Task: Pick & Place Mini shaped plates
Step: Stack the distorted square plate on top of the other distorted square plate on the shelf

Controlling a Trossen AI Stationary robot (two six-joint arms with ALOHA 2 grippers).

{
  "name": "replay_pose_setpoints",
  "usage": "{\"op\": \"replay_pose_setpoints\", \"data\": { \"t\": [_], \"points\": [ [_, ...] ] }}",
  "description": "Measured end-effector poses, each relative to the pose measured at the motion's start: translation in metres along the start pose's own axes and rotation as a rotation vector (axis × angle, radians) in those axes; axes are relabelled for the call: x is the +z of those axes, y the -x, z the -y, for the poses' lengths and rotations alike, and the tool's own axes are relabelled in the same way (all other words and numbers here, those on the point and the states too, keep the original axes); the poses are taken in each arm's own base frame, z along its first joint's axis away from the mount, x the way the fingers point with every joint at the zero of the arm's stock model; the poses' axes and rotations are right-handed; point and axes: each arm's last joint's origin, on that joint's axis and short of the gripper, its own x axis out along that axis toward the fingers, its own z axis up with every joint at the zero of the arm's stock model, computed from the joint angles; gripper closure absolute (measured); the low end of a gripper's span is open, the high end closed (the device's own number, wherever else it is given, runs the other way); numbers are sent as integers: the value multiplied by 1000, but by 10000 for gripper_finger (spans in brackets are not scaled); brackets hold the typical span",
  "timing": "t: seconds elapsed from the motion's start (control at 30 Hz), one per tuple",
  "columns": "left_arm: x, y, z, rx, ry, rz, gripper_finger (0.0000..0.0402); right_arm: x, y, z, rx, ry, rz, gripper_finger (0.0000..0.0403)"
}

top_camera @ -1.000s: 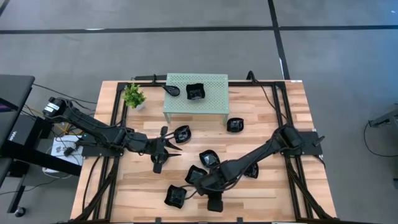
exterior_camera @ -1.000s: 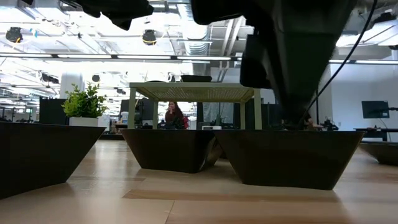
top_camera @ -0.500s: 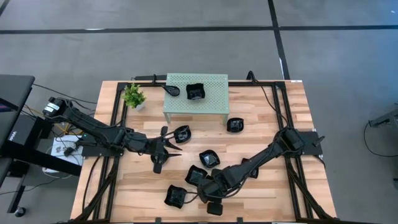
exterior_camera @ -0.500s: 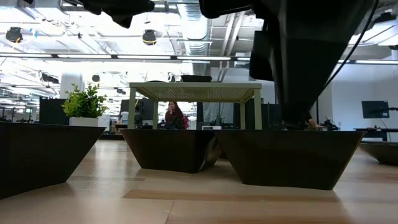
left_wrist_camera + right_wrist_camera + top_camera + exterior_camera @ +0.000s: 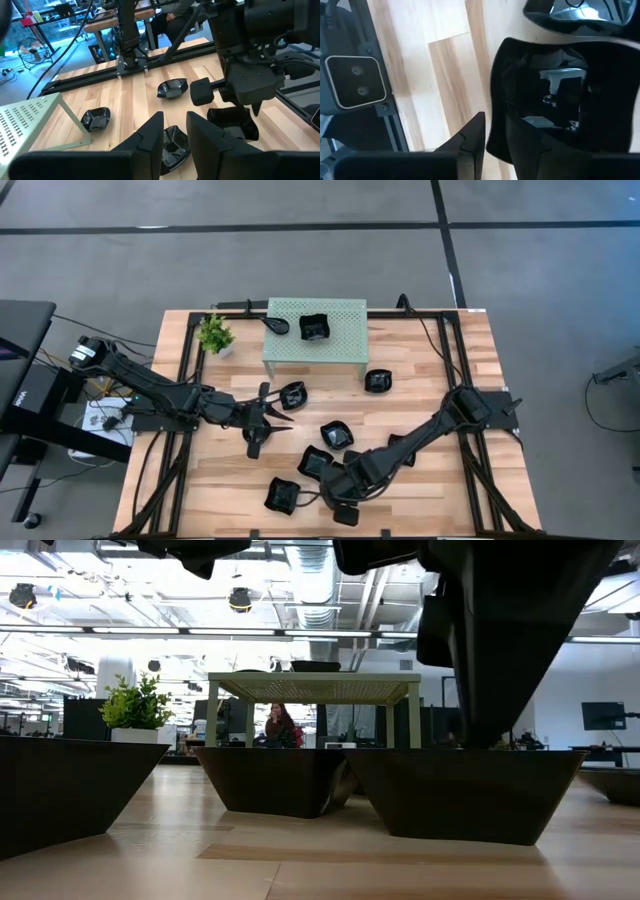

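Several small black shaped plates lie on the wooden table (image 5: 430,350). One plate (image 5: 314,327) sits on the green perforated stand (image 5: 340,345). My right gripper (image 5: 322,477) hangs at the table's front over a square plate (image 5: 316,462). In the right wrist view its fingers (image 5: 470,142) stand a little apart, with that plate's (image 5: 560,100) rim running between them; the plate rests on the wood. My left gripper (image 5: 276,420) waits left of centre, narrowly open and holding nothing, just short of another plate (image 5: 293,394).
More plates lie at the front left (image 5: 282,495), the centre (image 5: 336,435), the right (image 5: 377,381) and under the right arm (image 5: 405,453). A potted plant (image 5: 215,333) stands at the back left. A black utensil-like piece (image 5: 277,323) rests on the stand's left end.
The right arm has barely moved its gripper at the table's front, over the square plate. The plates and the left arm have not moved.
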Motion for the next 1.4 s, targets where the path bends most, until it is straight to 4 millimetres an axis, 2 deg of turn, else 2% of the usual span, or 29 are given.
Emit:
{"op": "replay_pose_setpoints", "data": {
  "t": [0.17,0.37,0.67,1.0,1.1,1.23,1.4],
  "points": [
    [0,0,0,1,1,4,316,0,0,-2,9,12,14,331],
    [0,0,0,1,3,5,316,-9,-13,7,-12,10,-19,331],
    [1,0,0,1,10,7,316,-8,-13,13,-43,38,-34,333],
    [1,0,0,1,13,7,316,-5,-12,15,-8,80,-50,395],
    [1,0,0,2,14,11,316,-1,-6,10,31,84,-56,389],
    [2,0,0,3,16,16,316,12,15,-5,86,154,-5,399],
    [2,0,0,3,17,18,316,21,43,-12,19,218,32,398]
  ]
}}
